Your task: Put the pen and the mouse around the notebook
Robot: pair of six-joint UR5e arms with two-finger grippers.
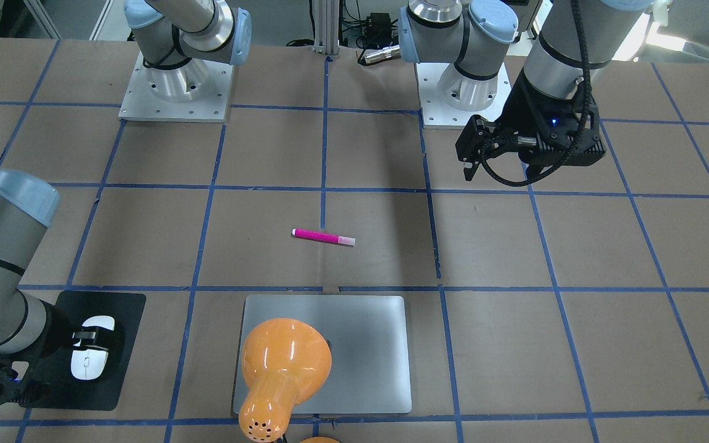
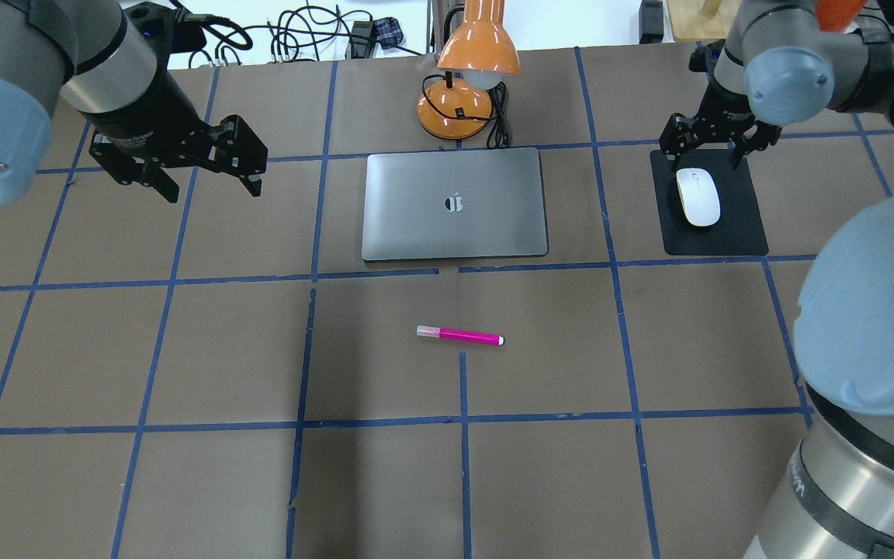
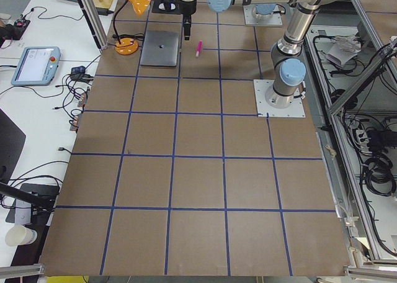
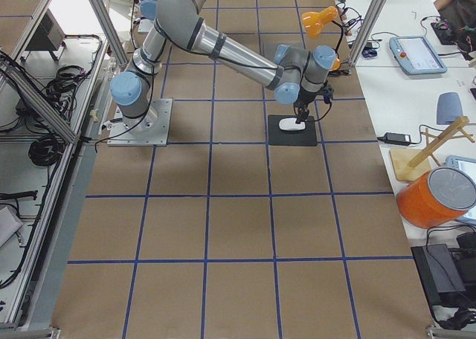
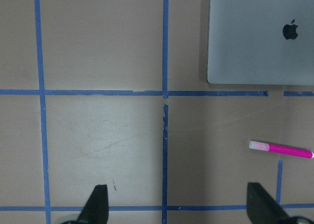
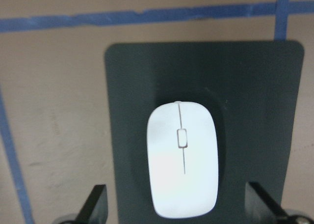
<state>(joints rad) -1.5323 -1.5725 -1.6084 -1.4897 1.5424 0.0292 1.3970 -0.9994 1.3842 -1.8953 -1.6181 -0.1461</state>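
The magenta pen lies flat on the table, in front of the closed silver notebook on the robot's side. The white mouse rests on a black mat to the notebook's right. My right gripper hangs open just over the mouse, one finger on each side and clear of it. My left gripper is open and holds nothing, above bare table left of the notebook. In the left wrist view the pen and the notebook show at the right.
An orange desk lamp stands behind the notebook, its shade over the lid's far edge. The black mat lies under the mouse. Both arm bases sit at the robot's side.
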